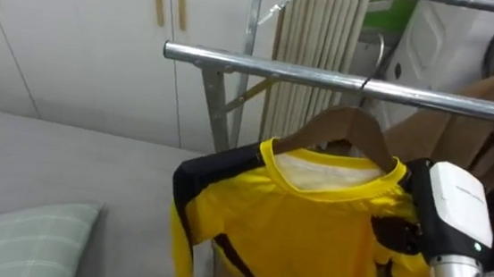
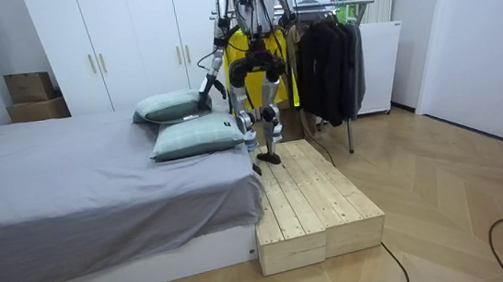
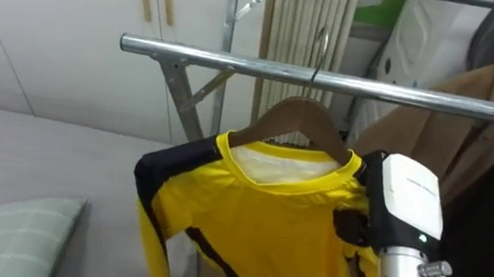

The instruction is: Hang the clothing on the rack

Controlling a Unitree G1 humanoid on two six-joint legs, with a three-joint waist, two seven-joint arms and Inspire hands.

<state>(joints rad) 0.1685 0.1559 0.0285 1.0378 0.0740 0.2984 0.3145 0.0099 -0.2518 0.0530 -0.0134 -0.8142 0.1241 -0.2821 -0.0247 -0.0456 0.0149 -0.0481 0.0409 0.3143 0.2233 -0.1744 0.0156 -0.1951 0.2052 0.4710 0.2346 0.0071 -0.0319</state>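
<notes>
The yellow shirt (image 1: 310, 234) has black trim at the shoulder and black stripes down its body. It sits on a wooden hanger (image 1: 346, 129) whose wire hook is not yet resting on the metal rail (image 1: 280, 70), so the right hand holds the shirt up at the rail. Its collar points up towards the rail and the body drops straight down. The shoulder line, its long axis here, runs roughly along the rail, with the broad face turned to the robot.

The right hand (image 1: 397, 234) is at the shirt's shoulder below the rail, dark against the cloth. I cannot tell whether its fingers grip the fabric. A brown coat (image 1: 463, 130) hangs further along the rail, and white wardrobe doors (image 1: 77, 34) stand behind the rail.

The room view adds the robot standing on a wooden platform (image 2: 313, 200) beside the bed (image 2: 72, 195), facing the rail. Its left hand (image 2: 204, 93) is lowered well below the rail, near the pillows (image 2: 191, 137), and its fingers are too small to read. Dark coats (image 2: 327, 60) hang from the rail on the room view's right.
</notes>
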